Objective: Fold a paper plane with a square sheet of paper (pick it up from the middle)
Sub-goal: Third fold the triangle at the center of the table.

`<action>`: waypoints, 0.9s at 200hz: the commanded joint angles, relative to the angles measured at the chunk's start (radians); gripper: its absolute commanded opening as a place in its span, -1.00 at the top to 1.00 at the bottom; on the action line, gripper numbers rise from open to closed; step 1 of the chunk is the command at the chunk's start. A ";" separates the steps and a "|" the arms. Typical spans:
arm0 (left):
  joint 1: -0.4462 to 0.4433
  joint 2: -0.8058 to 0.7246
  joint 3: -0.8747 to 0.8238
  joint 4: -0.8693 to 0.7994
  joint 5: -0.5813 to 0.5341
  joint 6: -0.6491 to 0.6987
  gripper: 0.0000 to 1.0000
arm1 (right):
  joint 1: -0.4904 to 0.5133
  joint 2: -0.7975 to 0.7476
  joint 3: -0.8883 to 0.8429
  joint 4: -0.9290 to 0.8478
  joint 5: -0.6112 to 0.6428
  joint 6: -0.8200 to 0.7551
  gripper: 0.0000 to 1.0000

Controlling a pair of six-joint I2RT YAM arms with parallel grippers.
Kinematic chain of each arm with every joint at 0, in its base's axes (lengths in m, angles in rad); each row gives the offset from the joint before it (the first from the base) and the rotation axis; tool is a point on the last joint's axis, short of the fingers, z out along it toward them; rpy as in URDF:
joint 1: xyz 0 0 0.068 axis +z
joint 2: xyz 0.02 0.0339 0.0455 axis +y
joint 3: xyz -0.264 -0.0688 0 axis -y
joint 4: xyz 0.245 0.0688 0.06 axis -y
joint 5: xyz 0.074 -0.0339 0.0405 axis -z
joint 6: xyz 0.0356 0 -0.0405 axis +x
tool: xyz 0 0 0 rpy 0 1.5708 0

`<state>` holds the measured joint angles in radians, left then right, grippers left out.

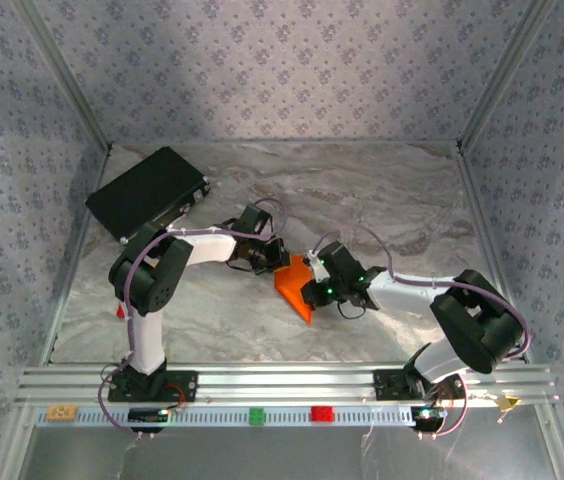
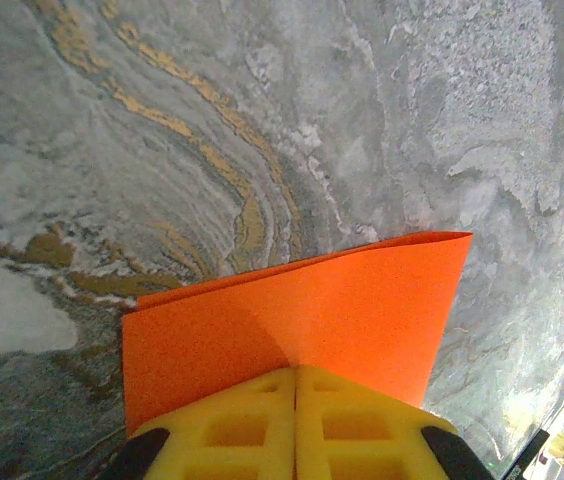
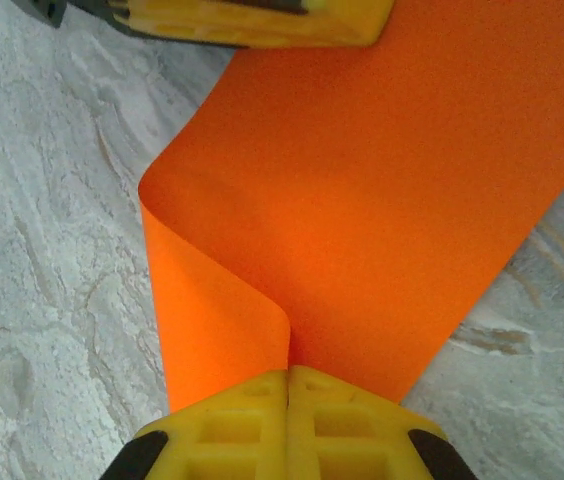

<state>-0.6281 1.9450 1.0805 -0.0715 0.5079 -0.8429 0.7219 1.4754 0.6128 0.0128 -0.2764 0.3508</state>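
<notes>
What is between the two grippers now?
The square sheet of paper spans from the right gripper to the left gripper, both shut on it, in the right wrist view.

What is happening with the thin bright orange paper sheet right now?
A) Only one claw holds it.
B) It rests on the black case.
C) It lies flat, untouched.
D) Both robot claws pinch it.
D: the left gripper and the right gripper are each shut on the orange paper sheet.
</notes>
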 commanded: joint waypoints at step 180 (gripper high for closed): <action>-0.003 -0.004 -0.025 -0.041 -0.034 -0.007 0.88 | -0.006 0.032 0.045 -0.058 0.056 -0.009 0.96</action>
<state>-0.6281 1.9446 1.0782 -0.0673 0.5087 -0.8467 0.7212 1.4963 0.6380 -0.0277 -0.2451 0.3511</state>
